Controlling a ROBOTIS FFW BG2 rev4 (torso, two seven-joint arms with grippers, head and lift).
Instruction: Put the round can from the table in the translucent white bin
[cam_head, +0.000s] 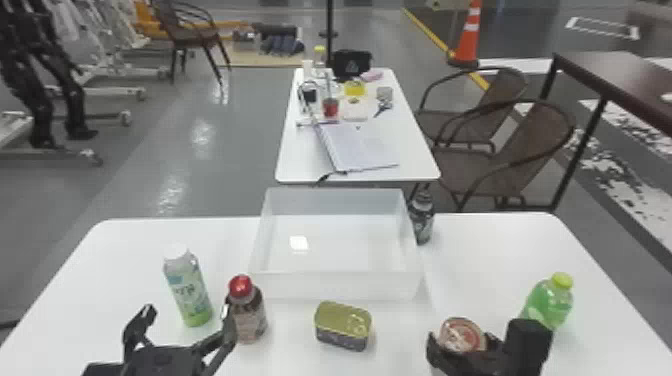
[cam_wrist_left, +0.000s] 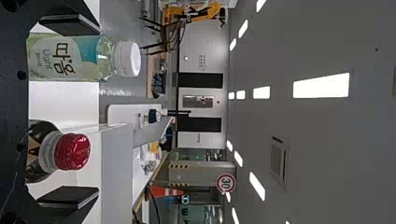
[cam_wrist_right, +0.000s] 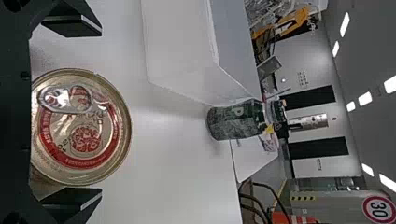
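Translucent white bin (cam_head: 336, 286), table's 12 o'clock: destination | left gripper (cam_head: 187, 310), 8 o'clock: jaws spread, idle | right gripper (cam_wrist_right: 100, 112), 4 o'clock: jaws spread astride round can (cam_wrist_right: 84, 126), upright on table; step, grasping; next, close and lift | green bottle (cam_head: 546, 302), 3 o'clock: crowding | rectangular tin (cam_head: 342, 325), 6 o'clock

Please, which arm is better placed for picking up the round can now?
The right arm, I would say. Its open gripper is at the round can, one finger on either side. The left gripper is farther away, by the red-capped bottle.
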